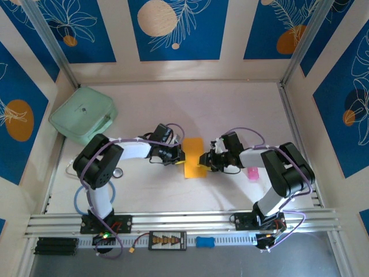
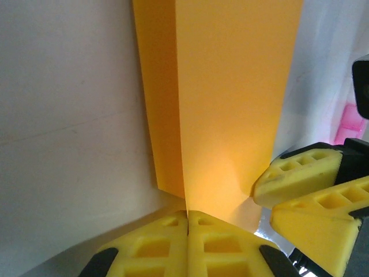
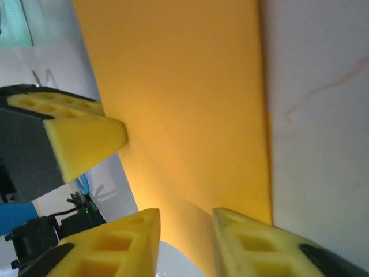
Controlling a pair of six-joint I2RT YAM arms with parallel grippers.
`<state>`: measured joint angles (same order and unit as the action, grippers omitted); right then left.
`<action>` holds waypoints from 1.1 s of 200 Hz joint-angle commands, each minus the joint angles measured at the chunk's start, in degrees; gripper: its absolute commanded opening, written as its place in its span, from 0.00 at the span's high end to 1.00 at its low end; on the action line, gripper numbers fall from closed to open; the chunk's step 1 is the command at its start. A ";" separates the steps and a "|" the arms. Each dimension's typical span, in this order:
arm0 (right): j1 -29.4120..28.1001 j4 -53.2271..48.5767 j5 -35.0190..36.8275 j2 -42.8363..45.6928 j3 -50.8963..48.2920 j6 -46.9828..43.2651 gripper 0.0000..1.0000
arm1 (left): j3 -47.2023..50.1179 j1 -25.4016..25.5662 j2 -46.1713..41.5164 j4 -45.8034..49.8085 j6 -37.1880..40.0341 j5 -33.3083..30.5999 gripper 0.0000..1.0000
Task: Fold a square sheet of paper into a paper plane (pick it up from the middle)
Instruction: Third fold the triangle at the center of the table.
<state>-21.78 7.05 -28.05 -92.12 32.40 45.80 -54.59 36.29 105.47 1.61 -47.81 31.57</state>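
Green case (image 1: 83, 117) sits far-left of the sheet of paper (image 1: 194, 150), well apart, lid shut; can't tell what's in it. The paper is orange-yellow and folded into a narrow strip. It lies on the table (image 1: 230, 109) approx. mid-way btwn the two arms. The left wrist view shows a long crease running down the strip, w/ a darker flap to the left of it.

Left gripper (image 1: 181, 156) is at the paper's left edge. From its own cam, its fingers (image 2: 155, 242) are pressed together, no gap, and the crease runs straight into the seam, so it's pinching the paper's near edge.

Right gripper (image 1: 203, 160) is at the paper's right edge, opposite the left one. Its fingers (image 3: 130, 239) are spread w/ a clear gap, and the paper's edge goes down btwn them. Can't tell if either pad touches the paper.

Small pink object (image 1: 252, 173) lies on the table right of the paper, past the right gripper.
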 commanded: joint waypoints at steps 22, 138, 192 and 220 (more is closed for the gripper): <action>-1.63 -13.04 11.28 9.53 3.32 -5.09 0.56 | -0.46 -1.41 -2.05 1.51 -0.19 3.60 0.95; -32.97 -0.55 51.69 24.90 -4.79 -46.32 0.41 | -2.44 -2.39 -1.94 2.50 -2.64 7.43 0.96; -42.85 5.11 65.74 16.11 -2.78 -53.31 0.40 | -1.97 -2.54 -2.37 2.26 -2.90 7.11 0.96; -45.59 6.83 69.84 13.38 -2.50 -53.72 0.40 | -1.79 -2.47 -2.33 1.93 -3.29 7.10 0.96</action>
<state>-65.47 9.85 34.41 -77.14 28.16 -5.28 -55.68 34.35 104.31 3.44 -50.57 37.52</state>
